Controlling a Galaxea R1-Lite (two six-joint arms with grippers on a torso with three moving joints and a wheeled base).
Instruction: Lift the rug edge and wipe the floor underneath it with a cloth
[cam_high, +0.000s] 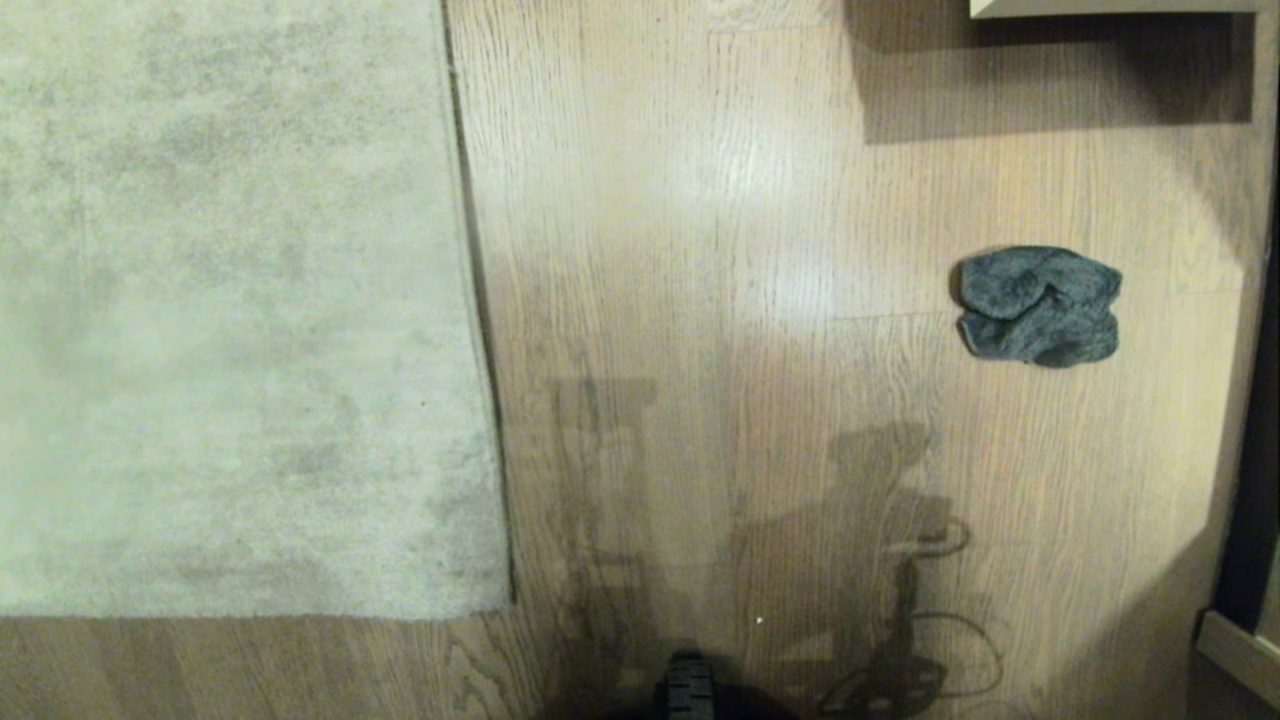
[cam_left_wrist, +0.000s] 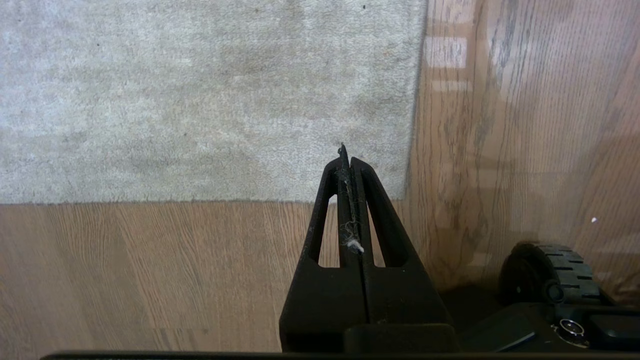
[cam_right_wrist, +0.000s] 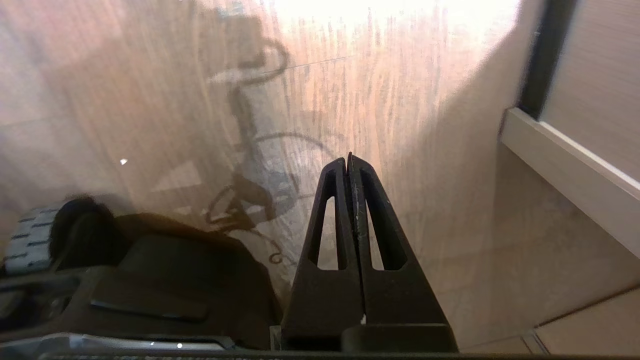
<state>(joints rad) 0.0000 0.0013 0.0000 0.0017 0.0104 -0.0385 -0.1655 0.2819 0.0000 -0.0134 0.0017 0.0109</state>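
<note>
From my seat at the remote controls, the head camera looks straight down on a pale, mottled rug (cam_high: 230, 300) lying flat across the left of the scene, its right edge and near edge meeting at a corner close to the robot. To the right of it stretches bare wood-grain floor (cam_high: 720, 250), glossy under a patch of reflected light. The cloth (cam_high: 1038, 305), a crumpled dark grey-teal rag, sits on the planks well to the right of the rug, apart from everything else.

Neither arm reaches into the head view. Through the left wrist camera I see the left gripper (cam_left_wrist: 347, 159) hanging above the rug's near right corner, its black fingers pressed together with nothing between them but a wisp of lint (cam_left_wrist: 354, 244). The right gripper (cam_right_wrist: 348, 162), likewise closed and empty, hangs over open floor on the right side, near a pale baseboard (cam_right_wrist: 565, 165) and a dark vertical frame (cam_right_wrist: 542, 55).

A ribbed wheel of the base (cam_high: 688, 690) pokes in at the near edge, and the robot's shadow (cam_high: 870, 560), cables and all, falls across the planks between rug and cloth. At the far right, a pale furniture edge (cam_high: 1110, 8) casts a dark rectangle on the floor.
</note>
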